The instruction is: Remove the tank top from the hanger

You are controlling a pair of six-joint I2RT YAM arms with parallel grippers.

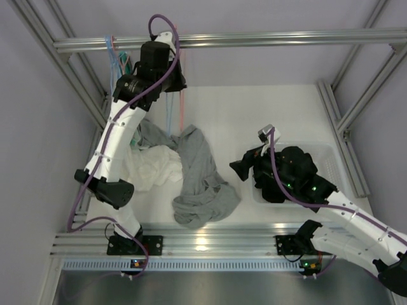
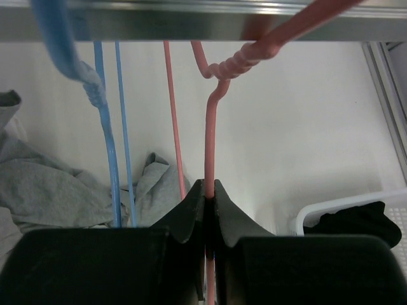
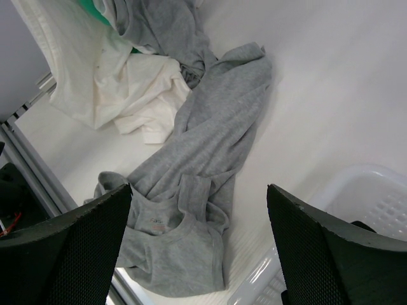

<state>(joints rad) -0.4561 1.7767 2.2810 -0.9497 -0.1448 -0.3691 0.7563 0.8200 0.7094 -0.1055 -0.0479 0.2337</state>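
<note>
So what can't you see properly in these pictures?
- Left wrist view: the lower part of the pink hanger, hidden by the left hand.
- Top view: the contents of the white bin, mostly covered by the right arm.
- Right wrist view: a green thing, mostly buried under white cloth.

Left arm (image 1: 117,136): stretched from its near-left base up and away to the far left, elbow low beside the base.
Left gripper (image 2: 208,190): jaws pressed together, pinching the thin stem of the pink hanger (image 2: 210,127).
Right arm (image 1: 356,219): folded low on the near right, wrist turned leftward.
Right gripper (image 3: 198,190): jaws spread wide, nothing between them, held clear above the table.
</note>
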